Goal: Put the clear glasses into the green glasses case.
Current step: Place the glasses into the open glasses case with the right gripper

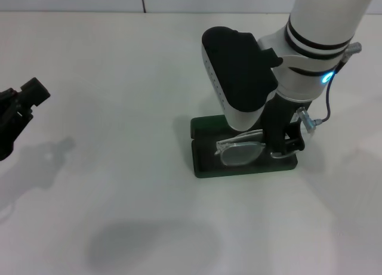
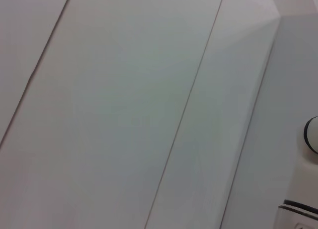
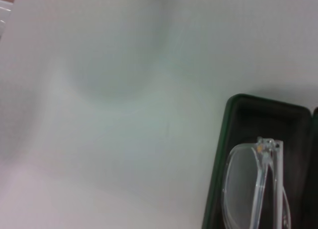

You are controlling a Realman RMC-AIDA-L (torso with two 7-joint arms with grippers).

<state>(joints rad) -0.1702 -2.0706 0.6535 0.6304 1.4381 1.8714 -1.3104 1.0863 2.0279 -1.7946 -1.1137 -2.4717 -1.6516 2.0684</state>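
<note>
The green glasses case (image 1: 205, 167) lies open on the white table, right of centre in the head view. The clear glasses (image 1: 240, 152) sit tilted in its dark tray, one lens toward the front rim. My right gripper (image 1: 282, 146) reaches down onto the right end of the glasses and looks shut on them. In the right wrist view, the glasses (image 3: 244, 189) lie just above the case's lining, inside its green rim (image 3: 222, 159). My left gripper (image 1: 25, 101) hangs idle at the far left edge of the table.
The white table (image 1: 119, 167) spreads bare to the left and front of the case. A cable (image 1: 327, 111) loops off my right wrist. The left wrist view holds only pale panels and a bit of the robot's body (image 2: 303, 209).
</note>
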